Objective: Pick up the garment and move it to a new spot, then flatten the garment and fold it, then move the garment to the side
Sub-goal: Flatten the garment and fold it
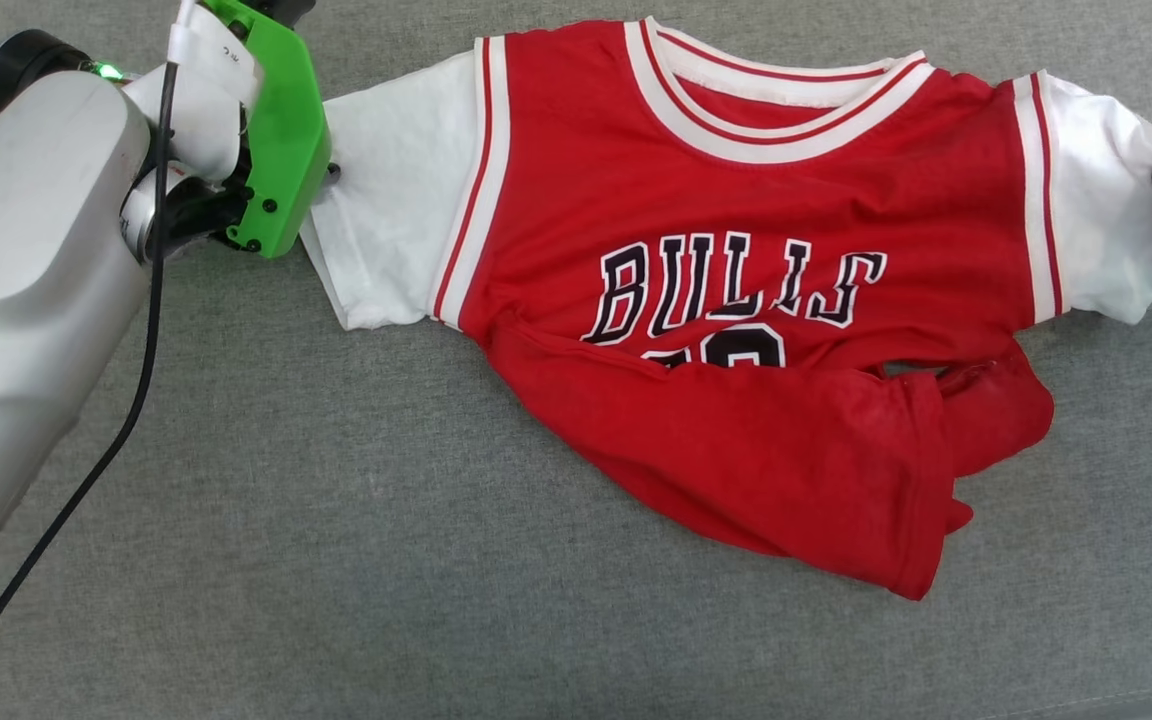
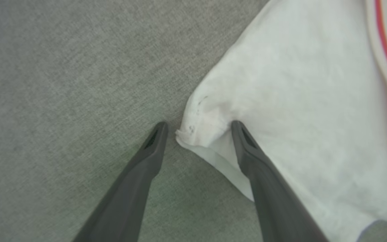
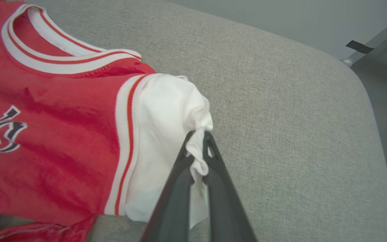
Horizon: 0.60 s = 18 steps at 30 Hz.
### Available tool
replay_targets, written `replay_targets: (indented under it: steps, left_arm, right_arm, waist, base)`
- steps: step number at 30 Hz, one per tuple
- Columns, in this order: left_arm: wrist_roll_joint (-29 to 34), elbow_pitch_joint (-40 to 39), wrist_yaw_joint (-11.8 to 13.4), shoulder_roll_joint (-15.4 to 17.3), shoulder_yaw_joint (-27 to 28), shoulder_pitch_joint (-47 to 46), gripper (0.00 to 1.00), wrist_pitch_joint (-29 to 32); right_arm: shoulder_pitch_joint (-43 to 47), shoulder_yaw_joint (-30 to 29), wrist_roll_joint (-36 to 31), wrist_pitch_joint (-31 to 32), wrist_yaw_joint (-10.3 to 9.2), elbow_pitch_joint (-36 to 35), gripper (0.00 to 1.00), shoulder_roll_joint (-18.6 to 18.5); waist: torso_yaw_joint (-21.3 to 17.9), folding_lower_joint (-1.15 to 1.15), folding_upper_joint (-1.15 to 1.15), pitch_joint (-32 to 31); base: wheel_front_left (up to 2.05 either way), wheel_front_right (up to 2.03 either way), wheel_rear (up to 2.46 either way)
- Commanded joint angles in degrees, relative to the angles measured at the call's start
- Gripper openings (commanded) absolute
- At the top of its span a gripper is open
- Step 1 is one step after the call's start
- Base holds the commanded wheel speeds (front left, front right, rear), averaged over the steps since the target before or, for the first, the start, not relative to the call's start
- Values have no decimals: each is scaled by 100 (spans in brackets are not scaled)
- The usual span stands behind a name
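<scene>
Left wrist view shows your left gripper (image 2: pixel 198 126) with its fingers spread wide and clamped on nothing. One tip is on the grey cushion (image 2: pixel 62 84) and the other lies over white cloth, so the corner of a white sleeve sits between them. Right wrist view shows your right gripper (image 3: pixel 199 134) closed tight on the bunched edge of the opposite white sleeve, with cloth pinched between the two fingers. Between the two grippers the garment (image 1: pixel 716 200) lies front up on the cushion, collar toward the far edge and the "BULLS" lettering readable. Its lower red part is folded up at a slant over the number, hiding most of it, and a crumpled red lump sits at the fold on your right-hand side. In the head view your pale left forearm (image 1: pixel 26 250) and its green bracket (image 1: pixel 281 130) cover the end of the sleeve on that side, and a black cable (image 1: pixel 136 380) hangs down across the cushion beside the arm. Past the cushion's rounded corner, the right wrist view picks up metal legs (image 3: pixel 364 50) on a smooth grey floor (image 3: pixel 386 101), well apart from the garment.
</scene>
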Motion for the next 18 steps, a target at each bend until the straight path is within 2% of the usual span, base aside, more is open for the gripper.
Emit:
replay_targets:
  steps: [1,4,8,13,18]
  left_arm:
    - [-62,161,-15,-34,-284,307,0,-32]
    - [-144,164,-15,-21,-491,251,0,-299]
    - [-65,92,-15,103,-748,83,0,-1081]
    - [75,-71,-15,373,-863,-42,0,-2223]
    - [211,-287,-5,483,-758,-27,0,-3083]
  right_arm:
    - [-101,16,34,-57,-3,30,0,-20]
    - [-124,49,47,-107,-3,94,0,-36]
    - [-165,117,75,-184,-3,174,0,-54]
    - [-190,88,75,-300,-3,259,0,-118]
    - [-202,-28,70,-343,-3,280,0,-262]
  waist:
    - [13,0,0,0]
    - [51,0,0,-38]
    - [108,0,0,-236]
    - [236,0,0,-615]
    - [434,0,0,-1005]
  base:
    - [0,0,0]
    - [0,0,0]
    - [0,0,0]
    - [0,0,0]
    - [0,0,0]
